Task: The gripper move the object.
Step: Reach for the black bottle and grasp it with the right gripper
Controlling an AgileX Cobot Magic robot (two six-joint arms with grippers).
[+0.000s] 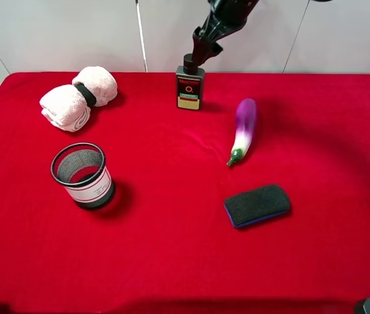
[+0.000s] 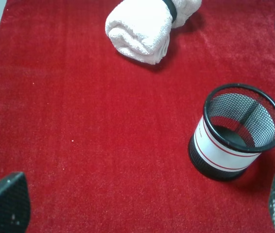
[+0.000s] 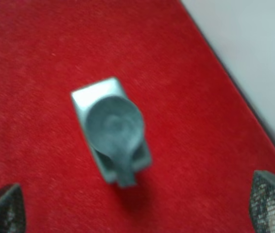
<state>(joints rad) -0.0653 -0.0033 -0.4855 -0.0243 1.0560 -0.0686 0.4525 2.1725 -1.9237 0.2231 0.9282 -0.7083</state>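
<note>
Red cloth covers the counter; near its far edge we see the pump bottle upright, left of the eggplant; the right gripper hangs over its pump, jaws spread wide, holding nothing; the left gripper, jaws likewise wide and empty, hangs well back from the mesh cup.

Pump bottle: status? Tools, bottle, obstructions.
Right tool open, above the pump bottle, not gripping. Left tool open, well back from mesh cup. Bottle upright, back of cloth. Eggplant nearby, apart.
</note>
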